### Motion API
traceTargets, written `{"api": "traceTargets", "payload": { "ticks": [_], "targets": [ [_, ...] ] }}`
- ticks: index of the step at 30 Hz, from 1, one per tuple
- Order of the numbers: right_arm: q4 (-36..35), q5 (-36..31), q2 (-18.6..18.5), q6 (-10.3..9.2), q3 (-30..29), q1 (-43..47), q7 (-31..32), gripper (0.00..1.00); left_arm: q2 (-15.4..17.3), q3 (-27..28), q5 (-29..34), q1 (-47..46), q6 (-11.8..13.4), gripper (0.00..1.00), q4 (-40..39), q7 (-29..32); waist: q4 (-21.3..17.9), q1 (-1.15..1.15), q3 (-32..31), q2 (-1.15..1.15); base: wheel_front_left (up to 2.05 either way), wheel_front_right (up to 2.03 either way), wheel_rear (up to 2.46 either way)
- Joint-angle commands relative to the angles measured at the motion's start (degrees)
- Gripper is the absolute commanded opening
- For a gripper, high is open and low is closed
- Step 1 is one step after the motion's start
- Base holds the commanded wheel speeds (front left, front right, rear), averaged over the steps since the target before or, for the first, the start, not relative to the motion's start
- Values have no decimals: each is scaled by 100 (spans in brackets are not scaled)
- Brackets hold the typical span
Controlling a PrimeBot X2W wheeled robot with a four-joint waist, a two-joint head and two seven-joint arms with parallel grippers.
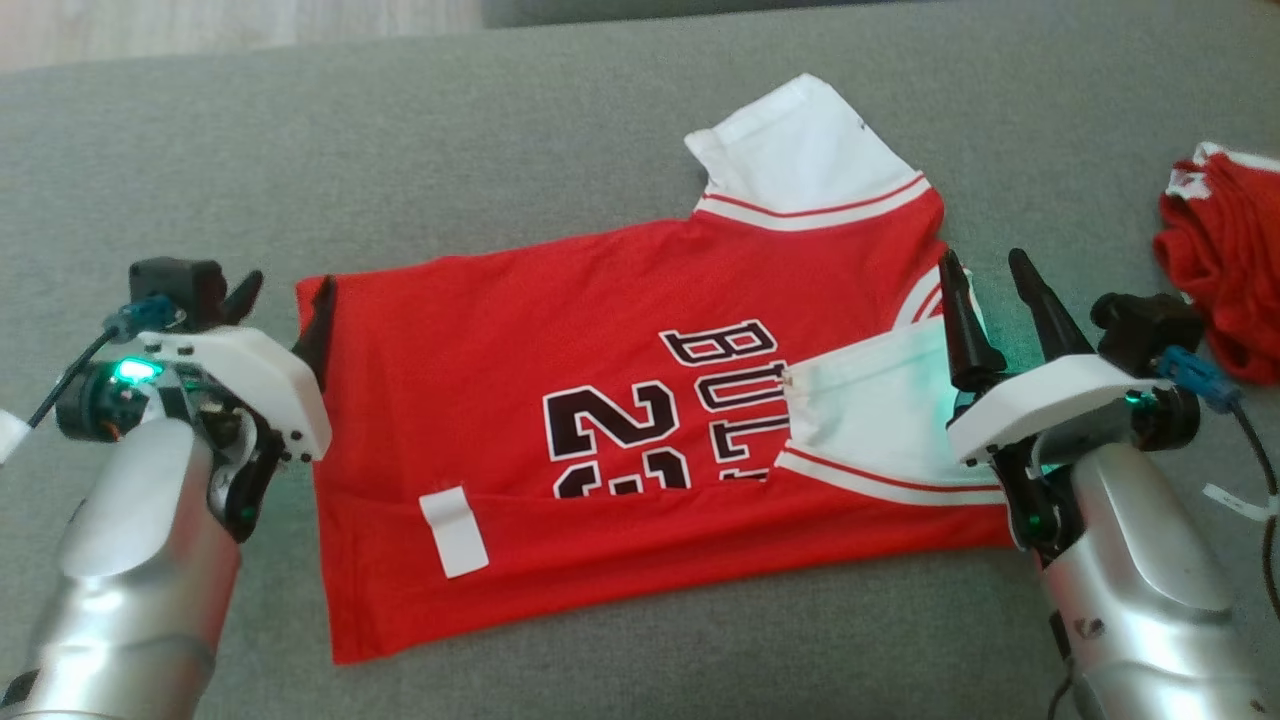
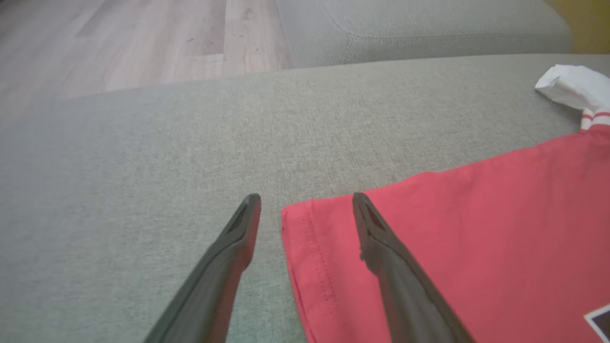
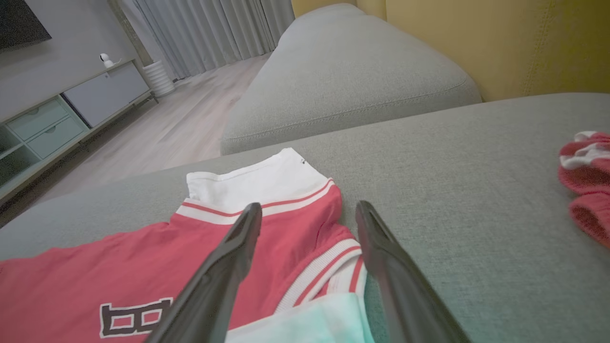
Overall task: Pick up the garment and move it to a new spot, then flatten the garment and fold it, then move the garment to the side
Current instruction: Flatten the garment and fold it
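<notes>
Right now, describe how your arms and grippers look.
Left gripper and right gripper: two long, dark, tapering fingers each, on a white plate. Glossy silver forearms, black wrist housings, blue connectors with dark cables, green lights.

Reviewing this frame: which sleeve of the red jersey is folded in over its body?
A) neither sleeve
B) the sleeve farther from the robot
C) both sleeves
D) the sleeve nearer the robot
D: the white sleeve nearer the robot lies folded over the lettering of the red jersey, while the far white sleeve lies spread out on the grey sofa cushion.
</notes>
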Motion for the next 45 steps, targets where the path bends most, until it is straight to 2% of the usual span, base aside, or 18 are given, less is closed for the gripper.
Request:
{"api": "traceTargets", "payload": {
  "ticks": [1,8,18,19,20,22,26,32,40,45],
  "targets": [
    [-104,31,27,-5,192,-186,-84,100,352,11,-277,-263,12,100,-166,107,-62,-2,114,0,0,0,0],
    [29,97,-3,-5,334,-369,-190,100,617,-330,-843,-427,11,100,-110,59,-101,-2,330,0,0,0,0],
    [93,126,-62,-5,469,-783,-212,100,639,-787,-1291,-601,11,100,113,14,-118,-2,612,0,0,0,0],
    [107,128,-76,-5,482,-833,-199,100,631,-843,-1336,-622,10,84,126,12,-106,-2,634,0,0,0,0],
    [123,125,-97,-5,496,-891,-184,100,629,-897,-1374,-647,10,44,137,3,-89,-2,655,0,0,0,0],
    [159,102,-149,-5,547,-1029,-136,100,638,-987,-1432,-705,10,0,172,-51,-55,-2,686,0,0,0,0],
    [280,79,-303,-5,650,-1387,63,100,613,-1171,-1539,-840,10,0,210,-198,59,-2,758,0,0,0,0],
    [757,27,-601,-5,730,-2264,678,100,546,-1212,-1450,-1199,10,0,208,-917,375,-2,926,0,0,0,0],
    [1818,-272,-787,-5,690,-3503,1670,100,217,-1506,-1364,-1370,10,0,148,-1307,1001,-2,1149,0,0,0,0],
    [2452,-584,-959,-5,525,-4048,1981,100,-54,-1726,-1454,-1541,10,0,109,-1445,1379,-2,1366,0,0,0,0]
  ]
}}
